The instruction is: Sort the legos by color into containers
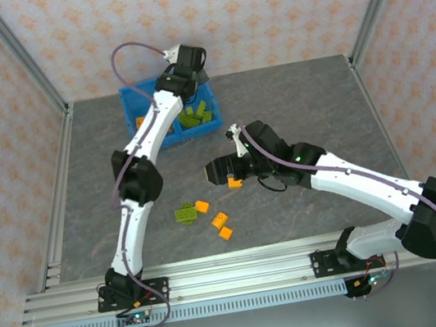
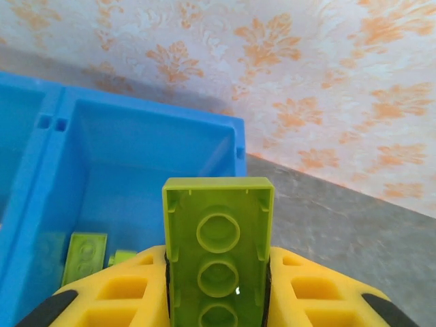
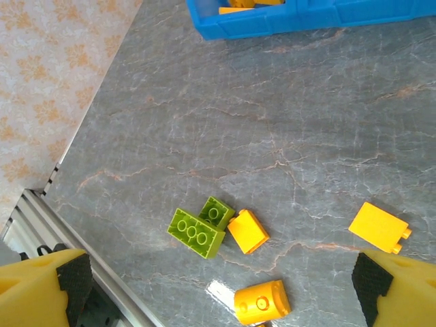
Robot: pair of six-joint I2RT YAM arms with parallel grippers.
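My left gripper [image 2: 218, 289] is shut on a lime green brick [image 2: 218, 238], held underside up over the right compartment of the blue bin [image 2: 136, 112]. More green bricks [image 2: 85, 255] lie in that compartment, and from above the green bricks [image 1: 196, 115] show beside the left gripper [image 1: 188, 60]. Orange bricks [image 1: 140, 122] lie in the left compartment. My right gripper [image 3: 223, 283] hangs open over the table, nothing between its fingers. Below it lie two green bricks [image 3: 197, 231] and three orange bricks [image 3: 247, 230], [image 3: 261, 303], [image 3: 379, 228].
The bin [image 1: 130, 103] stands at the back left of the grey table. The loose bricks [image 1: 203, 215] lie mid-table near the front rail [image 1: 235, 273]. One orange brick [image 1: 235, 181] sits by the right gripper [image 1: 217, 170]. Metal frame posts and patterned walls ring the table.
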